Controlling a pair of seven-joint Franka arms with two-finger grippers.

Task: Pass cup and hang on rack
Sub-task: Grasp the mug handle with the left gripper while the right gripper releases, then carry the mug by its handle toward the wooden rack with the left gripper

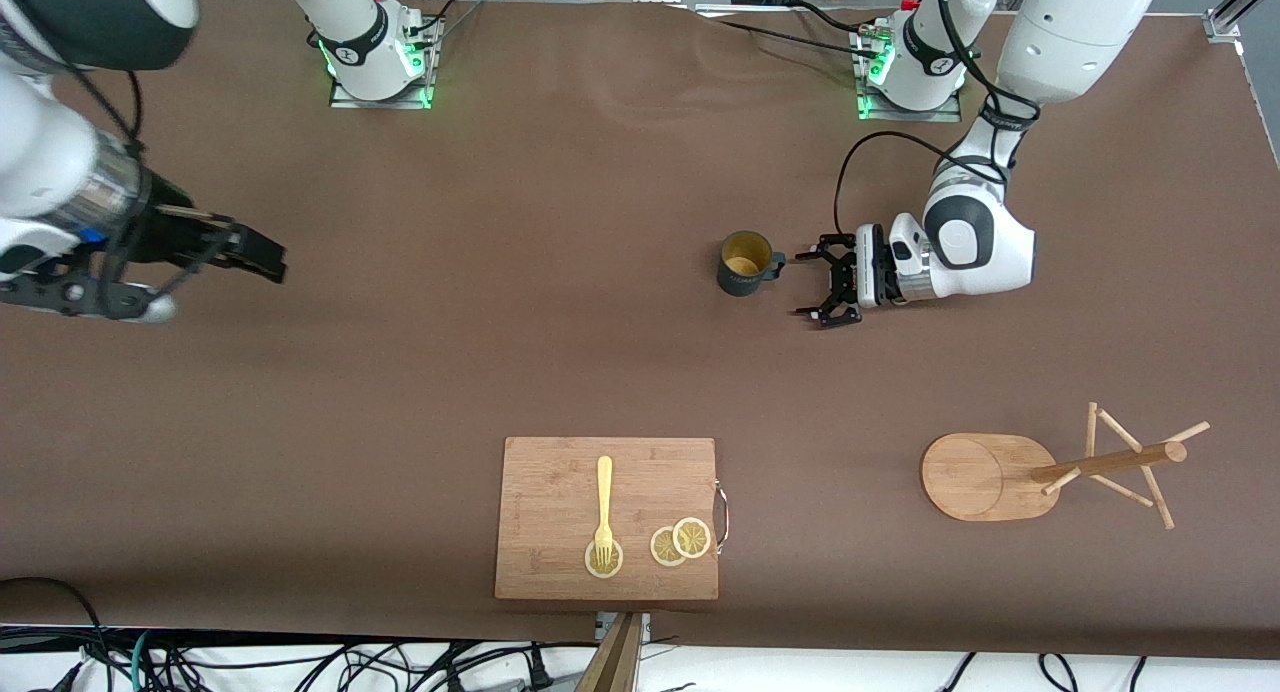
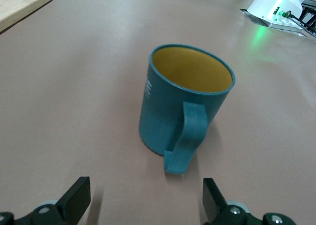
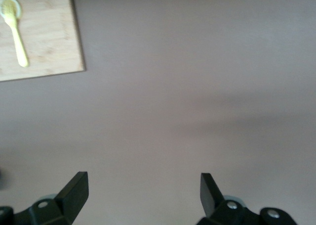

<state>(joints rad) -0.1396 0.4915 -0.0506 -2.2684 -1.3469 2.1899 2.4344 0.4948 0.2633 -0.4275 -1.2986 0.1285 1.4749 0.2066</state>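
On the brown worktop [image 1: 560, 322], the small teal mug with yellow interior [image 1: 745, 263] stands upright just beside the left hand [image 1: 818, 288], fingers spread; probably rigid, light, glazed-slick, best pinched across its handle [image 2: 186, 137]; right hand [image 1: 225, 262] moves, spread.

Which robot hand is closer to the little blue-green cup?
The left one. The left gripper is open, right beside the cup, facing its handle without touching it. The right gripper is open too, moving high over bare table toward the right arm's end.

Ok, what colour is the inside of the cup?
Mustard yellow inside the dark teal cup; it shows best in the left wrist view.
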